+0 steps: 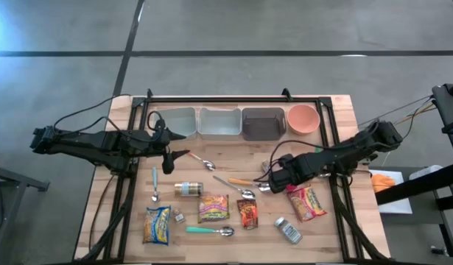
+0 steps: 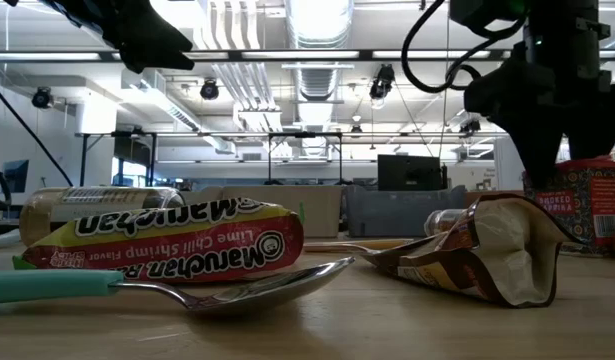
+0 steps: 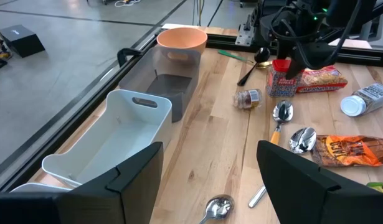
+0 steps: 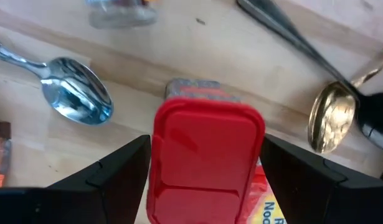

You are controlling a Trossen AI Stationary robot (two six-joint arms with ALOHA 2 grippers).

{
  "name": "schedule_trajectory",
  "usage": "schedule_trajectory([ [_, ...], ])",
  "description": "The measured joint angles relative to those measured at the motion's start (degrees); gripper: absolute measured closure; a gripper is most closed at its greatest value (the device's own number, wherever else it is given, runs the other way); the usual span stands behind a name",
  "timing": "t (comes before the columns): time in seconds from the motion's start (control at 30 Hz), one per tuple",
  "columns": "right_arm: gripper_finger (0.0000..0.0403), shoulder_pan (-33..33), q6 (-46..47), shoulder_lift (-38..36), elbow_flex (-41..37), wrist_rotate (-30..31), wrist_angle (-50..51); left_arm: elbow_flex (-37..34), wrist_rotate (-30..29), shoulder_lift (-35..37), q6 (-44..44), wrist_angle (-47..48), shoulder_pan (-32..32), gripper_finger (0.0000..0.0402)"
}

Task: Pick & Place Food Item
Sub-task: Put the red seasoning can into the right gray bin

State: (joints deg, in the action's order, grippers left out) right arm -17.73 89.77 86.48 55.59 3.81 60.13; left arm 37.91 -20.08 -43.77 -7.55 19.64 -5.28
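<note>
the right gripper [image 1: 272, 179] hangs low over the middle-right of the wooden table [image 1: 336, 110], directly above a red-lidded spice tin [image 4: 207, 158] that stands upright on the boards; in the right wrist view the two dark fingers [image 4: 113, 171] sit on either side of the red lid with almost no gap on either side, but the jaws are spread and not gripping it. a yellow-and-red noodle packet [image 1: 307, 202] lies just beside the tin, partly under the arm. a silver spoon [image 4: 76, 96] lies near the tin on one side and a gold-coloured spoon [image 4: 331, 121] on the other. the left gripper [image 1: 167, 158] hovers over the left part of the table, near the bins, its jaws parted with nothing between them, as the left wrist view shows. along the far edge stand a row of containers: a pale bin [image 1: 173, 122], a white bin [image 1: 219, 121], a dark grey bin [image 1: 263, 124] and a pink bowl [image 1: 303, 118]. spread over the near half of the table are a small jar lying on its side [image 1: 188, 189], a maruchan ramen packet [image 1: 213, 207], a brown snack packet [image 1: 247, 213], a yellow packet [image 1: 157, 224], a teal-handled spoon [image 1: 210, 231] and a clear shaker with a silver lid [image 1: 288, 230]. from the low view the teal-handled spoon lies in front of the ramen packet.
</note>
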Motion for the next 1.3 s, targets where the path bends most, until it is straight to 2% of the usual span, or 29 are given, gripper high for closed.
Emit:
schedule_trajectory([
  [0.3, 0.0115, -1.5, 1.77, 0.0, -0.85, -0.58, -0.99, 0.0, -0.02, 0.0, 0.02, 0.0, 0.0, 0.0139],
  [0.5, 0.019, -1.54, 1.57, 0.0, -1.8, -0.85, -1.19, 0.0, -0.02, 0.01, 0.02, -0.01, 0.0, 0.0139],
  [0.77, 0.0191, -1.54, -1.14, -0.15, -1.45, -0.9, -1.1, 0.0, -0.02, 0.01, 0.01, -0.02, -0.02, 0.0139],
  [0.9, 0.0191, -1.52, -2.42, -0.98, 0.7, -0.53, 2.5, 0.0, -0.02, 0.0, 0.0, -0.02, -0.02, 0.0139],
  [1.07, 0.0191, -0.46, -6.29, -3.33, 5.94, 5.17, 8.38, 0.0, -0.03, 0.01, -0.17, -0.02, -0.02, 0.0139],
  [1.3, 0.0191, 8.76, -23.36, -5.7, 15.6, 14.47, 8.61, 0.15, -0.09, 0.0, -1.11, -1.61, 0.09, 0.0139],
])
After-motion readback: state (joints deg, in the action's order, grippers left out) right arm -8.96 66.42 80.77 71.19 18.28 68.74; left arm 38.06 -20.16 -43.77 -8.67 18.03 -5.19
